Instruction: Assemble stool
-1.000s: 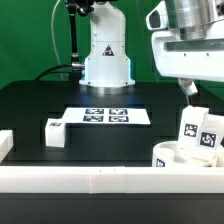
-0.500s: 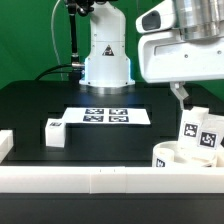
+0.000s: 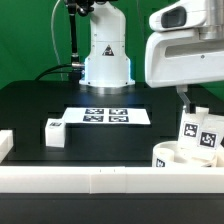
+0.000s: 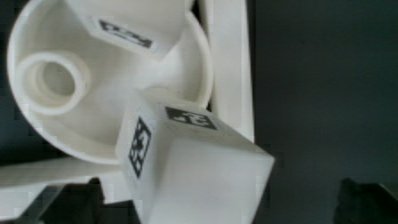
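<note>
A green backdrop (image 3: 25,40) stands behind the black table (image 3: 30,105) edged by a white rail wall (image 3: 80,180)

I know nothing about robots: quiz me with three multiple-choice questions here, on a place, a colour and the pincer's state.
1. The lone leg lies: A) on the exterior view's left of the marker board; B) on that board; C) on the floor.
2. The tabletop is: A) white; B) black; C) green.
3. The pincer is: A) open; B) shut on a leg; C) shut, empty.
Answers: 1A, it sits beside the board; 2B, the surface is dark; 3A, it hangs spread wide, gripping nothing.
</note>
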Motion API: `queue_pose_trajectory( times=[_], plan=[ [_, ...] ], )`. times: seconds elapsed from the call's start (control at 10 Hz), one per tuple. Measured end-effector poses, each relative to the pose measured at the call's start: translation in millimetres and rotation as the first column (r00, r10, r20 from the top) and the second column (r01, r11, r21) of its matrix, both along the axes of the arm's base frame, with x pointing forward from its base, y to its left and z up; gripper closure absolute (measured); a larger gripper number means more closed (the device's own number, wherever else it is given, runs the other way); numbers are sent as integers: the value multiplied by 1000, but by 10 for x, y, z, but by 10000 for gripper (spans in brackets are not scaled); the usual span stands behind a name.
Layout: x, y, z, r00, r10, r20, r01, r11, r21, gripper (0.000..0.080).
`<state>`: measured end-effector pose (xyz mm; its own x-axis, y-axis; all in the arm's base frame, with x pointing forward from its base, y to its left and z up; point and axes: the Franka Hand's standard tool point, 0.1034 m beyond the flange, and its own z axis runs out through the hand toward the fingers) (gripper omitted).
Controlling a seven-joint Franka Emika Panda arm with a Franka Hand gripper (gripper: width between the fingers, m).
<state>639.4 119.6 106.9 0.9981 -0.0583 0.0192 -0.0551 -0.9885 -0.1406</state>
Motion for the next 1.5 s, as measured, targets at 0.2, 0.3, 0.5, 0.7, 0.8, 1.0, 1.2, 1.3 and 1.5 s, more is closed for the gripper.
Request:
queue_pose_trajectory(
  times=[0.2,0.3,0.5,0.7,0.8,1.0,1.2,1.3,1.5],
  plan=[
    [2,-14,-2,992,122,17,-122,993,-6,151],
    [0,-21,-8,975,219,27,-219,976,-21,151],
    [-11,-30,-67,861,508,29,-504,858,-100,151],
    [-20,-68,-106,746,666,25,-659,743,-116,151],
    [-24,-74,-124,696,717,25,-710,694,-119,151],
    [-41,-84,-187,600,800,16,-792,597,-126,151],
    [-58,-94,-240,590,808,9,-801,586,-122,151],
    [-65,-103,-263,590,807,7,-801,587,-120,151],
    [-69,-175,-305,598,801,3,-796,595,-117,188]
  ],
)
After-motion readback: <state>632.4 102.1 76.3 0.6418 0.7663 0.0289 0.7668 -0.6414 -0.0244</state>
